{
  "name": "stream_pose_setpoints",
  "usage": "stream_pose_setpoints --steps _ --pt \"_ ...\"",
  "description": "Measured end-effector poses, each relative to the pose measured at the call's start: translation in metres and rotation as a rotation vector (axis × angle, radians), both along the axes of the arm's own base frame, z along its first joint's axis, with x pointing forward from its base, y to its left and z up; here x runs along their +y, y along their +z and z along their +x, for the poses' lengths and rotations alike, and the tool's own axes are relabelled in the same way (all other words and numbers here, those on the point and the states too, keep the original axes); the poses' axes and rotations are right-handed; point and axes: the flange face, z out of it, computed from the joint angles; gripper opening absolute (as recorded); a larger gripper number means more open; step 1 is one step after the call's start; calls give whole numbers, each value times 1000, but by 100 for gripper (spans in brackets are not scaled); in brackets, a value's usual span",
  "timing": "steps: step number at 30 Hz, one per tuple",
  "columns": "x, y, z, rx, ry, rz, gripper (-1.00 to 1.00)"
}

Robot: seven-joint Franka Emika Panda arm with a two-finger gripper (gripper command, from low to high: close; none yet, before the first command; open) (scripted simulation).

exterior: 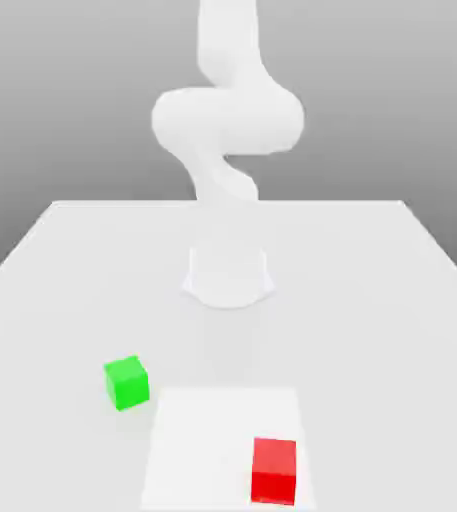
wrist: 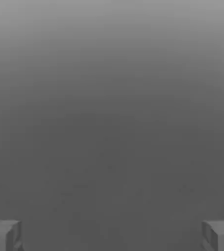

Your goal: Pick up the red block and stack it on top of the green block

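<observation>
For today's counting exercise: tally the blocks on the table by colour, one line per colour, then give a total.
Red block: 1
Green block: 1
Total: 2 blocks, both resting on the white table, apart from each other.

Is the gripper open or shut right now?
Open. In the hand view the gripper has its two fingertips standing far apart with nothing between them.

txt: none readable | labels/brands: none | nos./signs: none
</observation>
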Motion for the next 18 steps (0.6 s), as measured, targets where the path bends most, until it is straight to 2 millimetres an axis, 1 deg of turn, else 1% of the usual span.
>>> stream_pose_setpoints --steps 2,4,7,9,12,14,18 --pt "4 -34 26 62 -11 -3 0" --pt "8 -69 48 121 -21 -5 0" --pt "14 -123 75 208 -33 -6 0" --pt "17 -161 89 266 -41 -6 0" --pt "22 -218 104 353 -50 -3 0" --pt "25 -257 110 411 -56 0 0" --pt "33 -335 112 526 -63 11 0"
